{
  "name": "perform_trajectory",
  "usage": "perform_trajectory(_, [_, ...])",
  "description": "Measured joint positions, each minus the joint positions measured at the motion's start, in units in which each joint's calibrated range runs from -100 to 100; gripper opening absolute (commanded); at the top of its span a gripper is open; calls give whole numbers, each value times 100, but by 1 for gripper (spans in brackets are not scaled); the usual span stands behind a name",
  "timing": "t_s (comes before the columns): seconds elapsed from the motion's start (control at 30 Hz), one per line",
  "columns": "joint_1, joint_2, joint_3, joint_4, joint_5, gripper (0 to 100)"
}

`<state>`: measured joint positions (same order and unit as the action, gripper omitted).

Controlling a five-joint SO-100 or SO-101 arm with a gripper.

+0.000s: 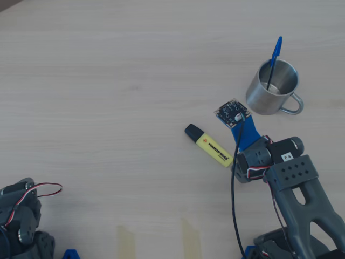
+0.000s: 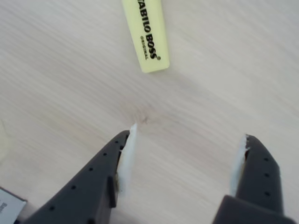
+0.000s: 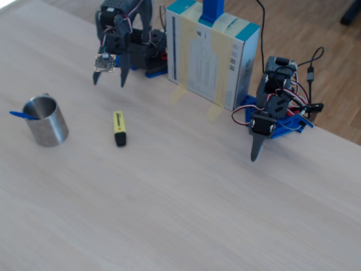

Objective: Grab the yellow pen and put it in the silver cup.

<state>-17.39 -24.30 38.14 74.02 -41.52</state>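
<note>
The yellow pen [image 1: 213, 148] lies flat on the wooden table, its black cap pointing up-left in the overhead view. In the wrist view its capless end [image 2: 148, 39] lies just ahead of my gripper [image 2: 188, 135], which hovers above the bare table, open, with nothing between its fingers. The fixed view shows my gripper [image 3: 110, 82] raised behind the yellow pen [image 3: 119, 126]. The silver cup [image 1: 263, 99] stands upright to the right of the pen in the overhead view, and at the far left [image 3: 49, 130] in the fixed view.
A thin blue pen [image 1: 275, 55] stands in the cup. A second arm [image 3: 269, 116] rests at the table's edge, beside a white and teal box [image 3: 211, 56]. Two tape strips [image 1: 126, 240] mark the near edge.
</note>
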Motion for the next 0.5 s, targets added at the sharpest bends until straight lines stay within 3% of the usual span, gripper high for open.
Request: perform_trajectory(0.5, [-594,1284,-1028,-883,5,32])
